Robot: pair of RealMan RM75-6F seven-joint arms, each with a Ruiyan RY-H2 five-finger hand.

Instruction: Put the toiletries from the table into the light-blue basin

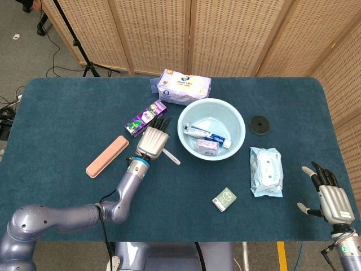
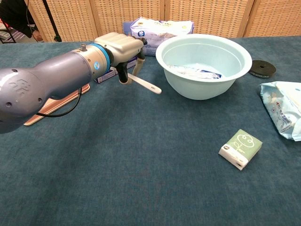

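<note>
Holding the white toothbrush point(image 2: 143, 84) clear of the tabletop, my left hand point(image 2: 121, 48) had its fingers curled around the handle nearer the head end, just left of the light-blue basin point(image 2: 203, 64). A toothpaste tube point(image 1: 207, 135) already lay inside the basin. My right hand point(image 1: 329, 199) hovered with fingers spread wide and empty, near the wet-wipes pack point(image 1: 265, 171). The pink toothbrush case point(image 1: 107, 156) and purple box point(image 1: 145, 117) sat on the table point(image 1: 62, 118).

Woven folding screen point(image 1: 186, 34), grey floor point(image 1: 25, 53), black cables point(image 1: 51, 56)
</note>
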